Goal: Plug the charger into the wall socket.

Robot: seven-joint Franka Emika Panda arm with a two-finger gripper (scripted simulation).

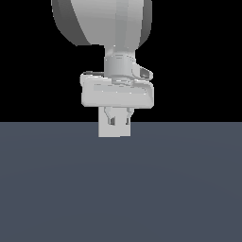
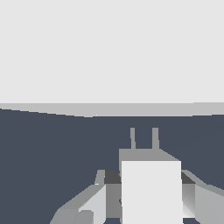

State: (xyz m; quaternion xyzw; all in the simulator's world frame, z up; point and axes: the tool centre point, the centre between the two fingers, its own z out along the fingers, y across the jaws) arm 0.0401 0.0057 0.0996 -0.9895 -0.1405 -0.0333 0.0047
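Observation:
In the wrist view my gripper (image 2: 146,175) is shut on the charger (image 2: 151,192), a white oblong block. Its two grey prongs (image 2: 132,139) stick out of the far end towards the wall socket (image 2: 109,52). The socket is a large light-grey upright plate that fills the far side of the wrist view. Its holes do not show. A strip of dark floor shows between the prong tips and the plate's lower edge. In the exterior view the gripper (image 1: 119,124) hangs in front of the socket plate (image 1: 115,132). There the charger cannot be told apart from the plate.
A dark blue-grey floor (image 1: 118,189) spreads under the arm. It also shows in the wrist view (image 2: 43,153). The background is black. The arm's large grey link (image 1: 104,23) stands above the hand.

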